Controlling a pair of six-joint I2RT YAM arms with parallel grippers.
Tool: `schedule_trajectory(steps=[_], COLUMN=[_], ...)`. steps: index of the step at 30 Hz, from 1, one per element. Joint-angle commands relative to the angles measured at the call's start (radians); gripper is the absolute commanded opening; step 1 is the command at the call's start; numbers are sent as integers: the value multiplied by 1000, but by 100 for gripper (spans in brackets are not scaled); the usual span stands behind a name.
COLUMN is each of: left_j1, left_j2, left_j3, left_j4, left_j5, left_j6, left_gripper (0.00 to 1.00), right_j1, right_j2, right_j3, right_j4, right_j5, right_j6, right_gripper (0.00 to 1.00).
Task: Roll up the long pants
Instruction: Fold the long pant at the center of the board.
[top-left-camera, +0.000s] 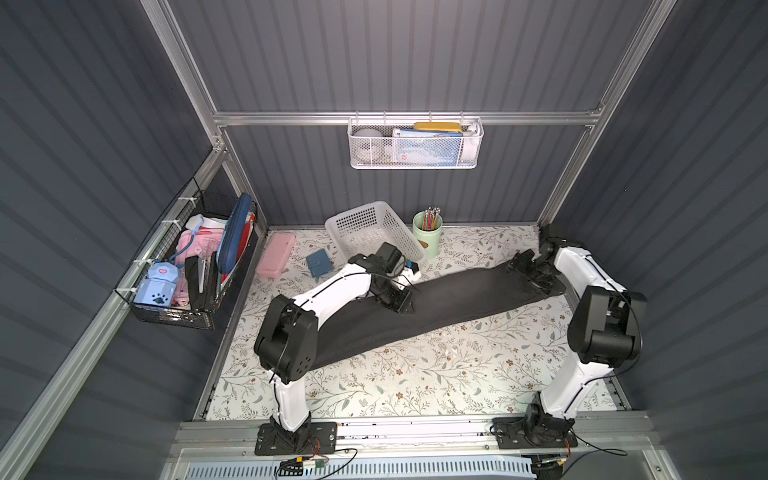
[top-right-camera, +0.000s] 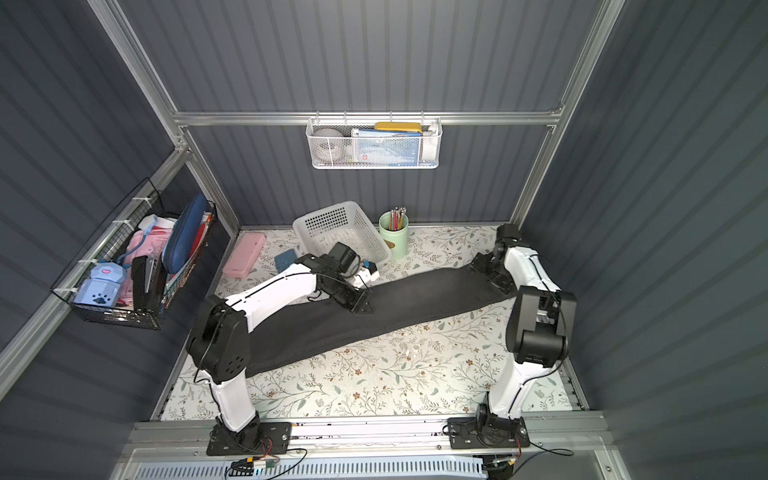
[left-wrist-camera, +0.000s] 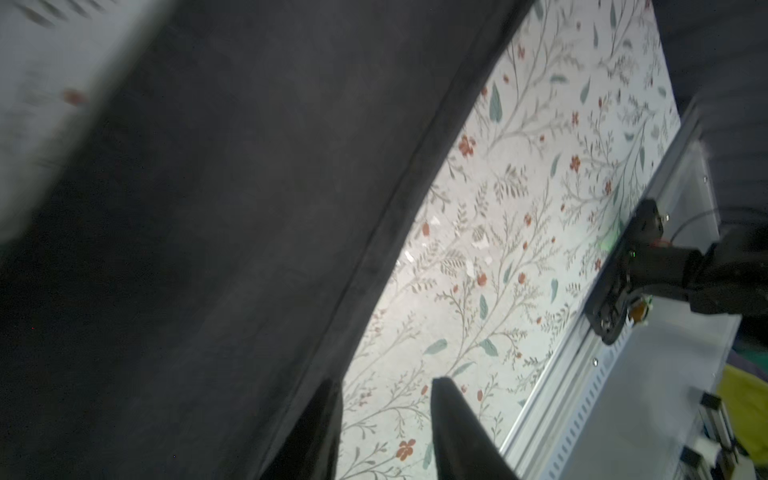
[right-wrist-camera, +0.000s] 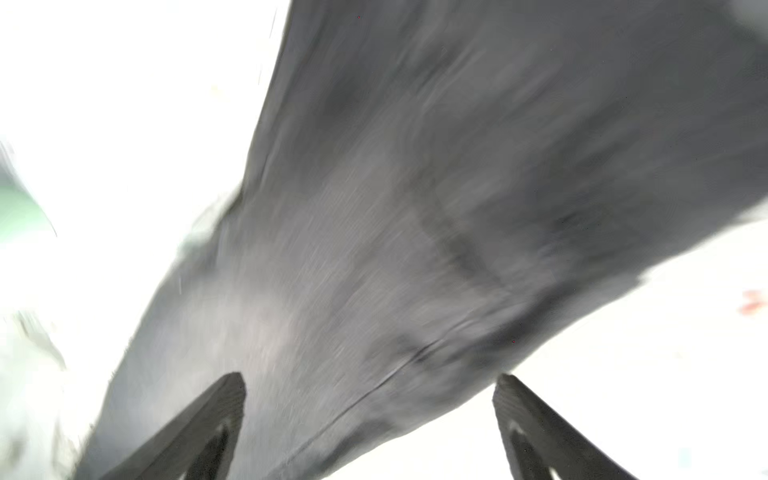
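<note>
Found the long pants flat as one strip across the worktop from 8 to 2 o'clock, apparently readied for rolling, with left fingers apart at mid-length and right fingers wide apart over the 2 o'clock end.

Top views look down; wrist views skim the long pants.

Matt dark woven cloth: long pants; perforated white plastic: basket.
</note>
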Motion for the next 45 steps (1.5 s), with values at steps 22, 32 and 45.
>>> schedule_trajectory(steps=[22, 32, 45], left_j1=[33, 97, 266], left_j2=[-46, -124, -233], left_j3=[14, -85, -290], left_j4=[-37, -53, -149], left_j5=[-286, -374, -471], left_j6=[-49, -155, -422], left_gripper=[41, 38, 36], right_j1=[-217, -226, -188], right_j2=[267, 251, -35], right_j3=[95, -5, -85], right_j4=[121, 243, 352], right_j5=[-36, -105, -90], right_j6=[58, 90, -14], right_gripper=[90, 35, 5])
